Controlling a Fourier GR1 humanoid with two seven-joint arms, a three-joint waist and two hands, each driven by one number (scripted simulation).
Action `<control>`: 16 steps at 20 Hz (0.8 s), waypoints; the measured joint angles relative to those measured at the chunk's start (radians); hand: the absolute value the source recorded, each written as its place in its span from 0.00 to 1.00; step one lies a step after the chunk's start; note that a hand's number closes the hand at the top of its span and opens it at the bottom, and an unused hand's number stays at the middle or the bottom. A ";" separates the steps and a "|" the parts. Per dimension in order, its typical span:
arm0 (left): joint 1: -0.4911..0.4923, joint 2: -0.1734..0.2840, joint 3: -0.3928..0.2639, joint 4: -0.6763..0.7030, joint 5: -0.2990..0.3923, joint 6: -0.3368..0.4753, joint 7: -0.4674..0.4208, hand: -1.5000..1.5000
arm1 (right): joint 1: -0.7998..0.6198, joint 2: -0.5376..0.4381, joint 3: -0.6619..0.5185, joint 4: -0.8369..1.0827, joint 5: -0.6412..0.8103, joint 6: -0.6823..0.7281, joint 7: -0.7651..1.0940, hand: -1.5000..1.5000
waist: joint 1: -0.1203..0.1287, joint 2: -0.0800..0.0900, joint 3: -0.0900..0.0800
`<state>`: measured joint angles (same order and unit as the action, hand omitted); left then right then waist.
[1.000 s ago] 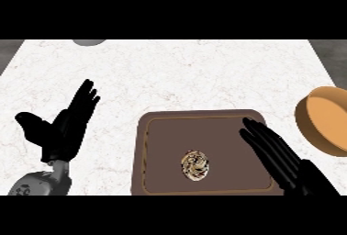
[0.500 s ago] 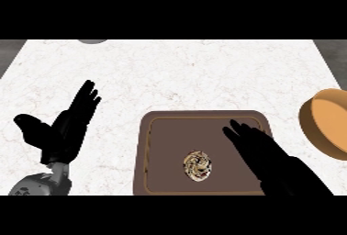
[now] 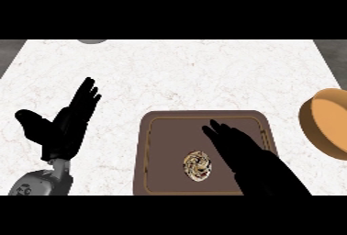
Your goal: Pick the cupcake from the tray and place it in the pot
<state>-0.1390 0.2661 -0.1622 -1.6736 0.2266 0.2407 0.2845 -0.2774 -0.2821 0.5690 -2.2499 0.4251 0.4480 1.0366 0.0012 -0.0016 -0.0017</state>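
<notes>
A small cupcake [image 3: 197, 165] with a swirled brown-and-cream top sits on the brown tray [image 3: 163, 133], toward its near edge. My right hand [image 3: 245, 153] hovers over the tray just right of the cupcake, fingers straight and open, pointing away from me; nothing is in it. The orange pot [image 3: 327, 123] stands at the right edge of the view, partly cut off. My left hand [image 3: 64, 126] rests open on the left, fingers up, well clear of the tray.
The white marbled counter [image 3: 176, 73] stretches beyond the tray. A grey round object [image 3: 92, 41] peeks in at the counter's far edge, upper left.
My right hand has moved leftward across the tray, from its right edge to just beside the cupcake. The left hand and the cupcake have stayed put.
</notes>
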 measured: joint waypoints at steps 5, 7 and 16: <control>-0.011 -0.013 0.003 0.005 -0.009 0.000 0.008 0.50 | -0.007 0.005 0.029 0.079 0.032 0.019 0.000 0.00 | 0.000 0.001 0.000; -0.010 -0.021 -0.003 0.003 -0.020 0.005 0.015 0.50 | -0.002 0.016 0.048 0.096 0.060 0.019 0.005 0.00 | -0.001 0.000 0.001; 0.023 -0.039 0.013 -0.031 -0.046 -0.010 0.022 0.50 | 0.038 0.117 0.085 0.121 0.187 0.012 -0.007 0.00 | 0.000 0.000 0.001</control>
<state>-0.1155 0.2267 -0.1496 -1.7051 0.1805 0.2304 0.3064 -0.2395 -0.1649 0.6540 -2.1288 0.6123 0.4599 1.0299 0.0012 -0.0017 -0.0004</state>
